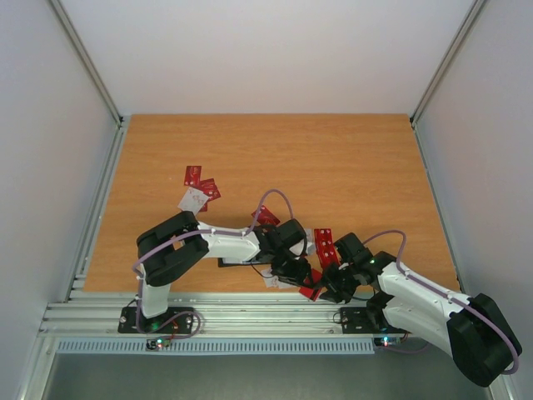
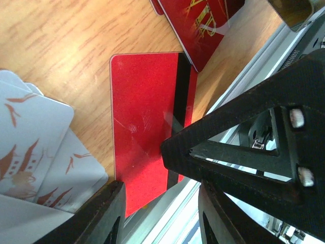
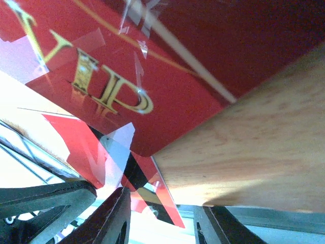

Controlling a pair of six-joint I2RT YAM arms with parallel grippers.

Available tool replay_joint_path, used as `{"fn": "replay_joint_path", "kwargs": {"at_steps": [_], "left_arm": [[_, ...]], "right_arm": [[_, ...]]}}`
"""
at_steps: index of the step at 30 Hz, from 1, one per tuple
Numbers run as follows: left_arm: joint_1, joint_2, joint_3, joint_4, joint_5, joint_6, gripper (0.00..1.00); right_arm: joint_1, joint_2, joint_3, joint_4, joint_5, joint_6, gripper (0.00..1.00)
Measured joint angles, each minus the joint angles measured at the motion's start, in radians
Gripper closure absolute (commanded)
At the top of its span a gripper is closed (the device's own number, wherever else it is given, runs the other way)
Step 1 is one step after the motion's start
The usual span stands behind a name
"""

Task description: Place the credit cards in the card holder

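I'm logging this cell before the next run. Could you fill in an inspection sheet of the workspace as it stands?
Surface: wooden table, no damage seen.
Job's things: red and white cards scattered far left; red cards between the arms; striped red card overhanging the near edge; black card holder mostly hidden under the left arm.
Clutter: nothing seen.
Grippers: left gripper jaws apart over the striped red card; right gripper jaws apart around its overhanging edge.
Cables: purple cables loop along both arms.
Surroundings: white walls; metal rails along the near edge.
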Motion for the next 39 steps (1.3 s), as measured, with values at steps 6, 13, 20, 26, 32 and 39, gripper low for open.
{"fn": "replay_joint_path", "kwargs": {"at_steps": [6,13,20,26,32,39], "left_arm": [[0.001,0.000,-0.013,0.023,0.014,-0.029,0.58],[0.002,0.000,-0.020,0.032,0.029,-0.060,0.58],[0.005,-0.004,-0.024,0.028,0.038,-0.073,0.58],[0.005,-0.019,-0.032,0.027,0.039,-0.077,0.58],[0.010,-0.052,-0.045,0.023,0.031,-0.082,0.58],[0.020,-0.067,-0.069,0.042,0.035,-0.096,0.59]], "right_arm": [[0.000,0.004,0.006,-0.003,-0.006,0.000,0.68],[0.008,0.039,0.023,-0.004,-0.018,0.000,0.73],[0.033,0.041,0.026,0.009,-0.021,-0.006,0.74],[0.040,0.026,0.032,0.001,-0.018,-0.010,0.75],[0.044,0.018,0.064,-0.022,-0.014,-0.018,0.77],[0.056,0.030,0.093,-0.037,-0.006,-0.032,0.79]]}}
